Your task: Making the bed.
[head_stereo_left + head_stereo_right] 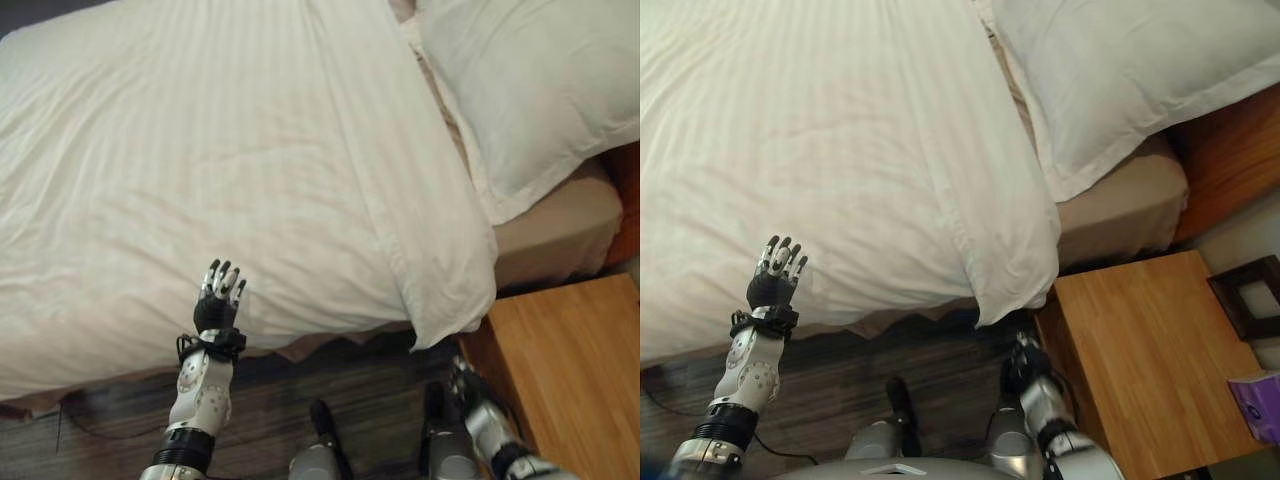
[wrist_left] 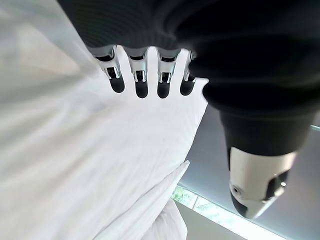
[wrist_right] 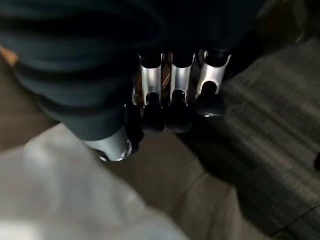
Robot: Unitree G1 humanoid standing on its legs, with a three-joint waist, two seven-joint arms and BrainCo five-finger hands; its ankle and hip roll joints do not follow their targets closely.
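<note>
**Observer:** Any labels or writing readable?

**Operator:** None I can make out. A purple box [image 1: 1262, 405] lies at the far right edge of the bedside surface [image 1: 1145, 360], but I cannot tell if it carries print. Beside it sits a dark square frame-like item [image 1: 1248, 295]; I cannot identify it.

**Observer:** Counts?

**Operator:** I log one bed [image 1: 555, 235], one white striped duvet [image 1: 200, 150], one white pillow [image 1: 540, 90], one wooden bedside surface, one purple box, one dark frame item. The tan fitted sheet [image 1: 1125, 205] shows under the pillow at the head end.

**Observer:** Where is the duvet lying?

**Operator:** It is spread over most of the bed. Its near edge hangs over the side toward me, and its head-end corner [image 1: 445, 315] droops off the mattress edge, just beside the wooden surface. The pillow's near edge lies close along the duvet's head-end border; I cannot tell if they overlap.

**Observer:** Left hand?

**Operator:** My left hand [image 1: 218, 300] is raised at the duvet's near edge, fingers [image 2: 141, 82] straight and slightly apart, clamped on nothing. From the wrist view I see the duvet past the fingertips, but cannot tell if they touch it.

**Observer:** Right hand?

**Operator:** My right hand [image 1: 1025, 365] hangs low over the floor [image 1: 270, 385], between bed and wooden surface. Its fingers [image 3: 175, 102] curl inward, holding nothing.
</note>
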